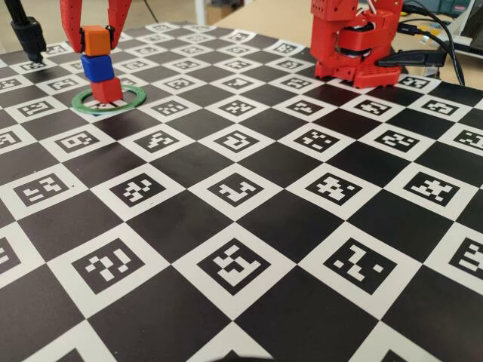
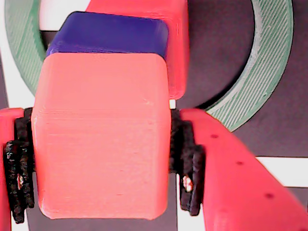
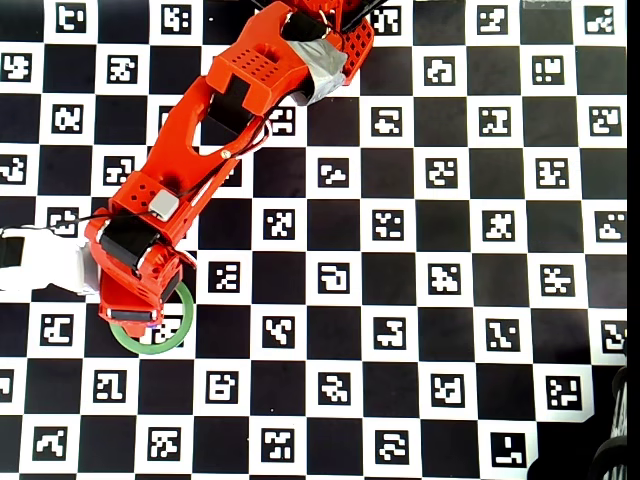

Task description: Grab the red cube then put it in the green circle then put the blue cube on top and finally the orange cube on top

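Orange cube [image 2: 101, 134], pinched by tool [image 1: 95, 39], tops blue cube [image 1: 98, 68] (red cube [image 1: 106, 90] beneath, inside green circle [image 1: 136, 100]).

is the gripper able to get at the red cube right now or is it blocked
Probably not. The red cube sits in the green circle with the blue cube stacked on it, and the gripper is shut on the orange cube atop the stack, so it would need to let go first.

Red arm [image 3: 200, 140] over the green circle [image 3: 160, 345]
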Controlling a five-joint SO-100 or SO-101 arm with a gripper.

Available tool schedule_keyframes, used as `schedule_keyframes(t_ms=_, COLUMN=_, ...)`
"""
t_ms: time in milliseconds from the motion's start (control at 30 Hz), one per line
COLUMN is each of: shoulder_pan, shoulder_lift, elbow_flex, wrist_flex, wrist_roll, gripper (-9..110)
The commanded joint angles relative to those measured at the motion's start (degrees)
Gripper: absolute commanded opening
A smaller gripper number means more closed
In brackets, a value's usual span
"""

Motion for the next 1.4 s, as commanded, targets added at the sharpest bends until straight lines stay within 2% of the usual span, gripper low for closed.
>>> schedule_keyframes(t_ms=0, shoulder_pan=-0.09, shoulder_lift=5.80, elbow_flex=-0.70, wrist_flex=0.00, wrist_roll=-0.18, gripper=16)
schedule_keyframes(t_ms=133, shoulder_pan=-0.09, shoulder_lift=5.80, elbow_flex=-0.79, wrist_flex=0.53, wrist_roll=-0.53, gripper=31)
schedule_keyframes(t_ms=300, shoulder_pan=0.09, shoulder_lift=5.89, elbow_flex=-0.79, wrist_flex=0.70, wrist_roll=-0.44, gripper=41)
schedule_keyframes(t_ms=833, shoulder_pan=0.18, shoulder_lift=7.12, elbow_flex=-2.81, wrist_flex=3.43, wrist_roll=-0.44, gripper=52)
schedule_keyframes(t_ms=1367, shoulder_pan=-0.18, shoulder_lift=18.98, elbow_flex=-2.11, wrist_flex=7.29, wrist_roll=-1.58, gripper=52)
